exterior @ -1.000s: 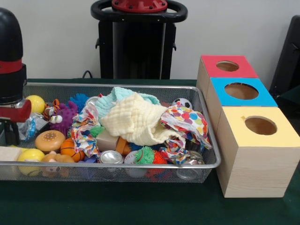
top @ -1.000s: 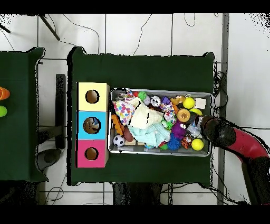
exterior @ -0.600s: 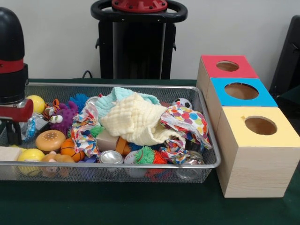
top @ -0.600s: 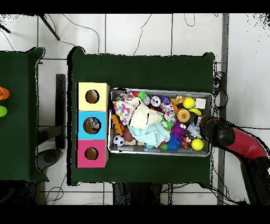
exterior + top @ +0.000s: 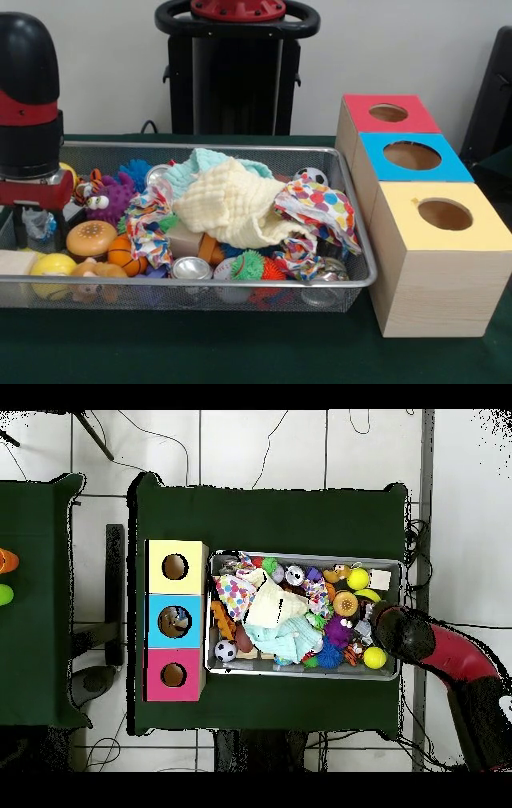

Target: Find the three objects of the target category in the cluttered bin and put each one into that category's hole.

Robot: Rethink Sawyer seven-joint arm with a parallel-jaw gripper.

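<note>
My gripper (image 5: 42, 228) hangs in the left end of the wire mesh bin (image 5: 356, 276), under the black and red wrist (image 5: 30, 104). Its fingers (image 5: 27, 228) stand apart, open, on either side of a crinkly silver packet (image 5: 40, 222). Close by lie a burger toy (image 5: 90, 238), a small basketball (image 5: 122, 250), a yellow ball (image 5: 53, 264) and a tiger toy (image 5: 92, 190). From overhead the wrist (image 5: 403, 634) covers the gripper at the bin's right end. The red box (image 5: 388, 112), blue box (image 5: 412, 156) and yellow box (image 5: 444, 214) stand beside the bin, each with a round hole.
A pale yellow cloth (image 5: 232, 200) and a polka-dot cloth (image 5: 320, 204) cover the bin's middle. A can (image 5: 192, 269), a green spiky ball (image 5: 246, 266) and a soccer ball (image 5: 312, 174) show around them. Something lies inside the blue box's hole (image 5: 175, 622).
The arm has shifted further into the bin, rightward in the front view. The gripper now stands around the silver packet.
</note>
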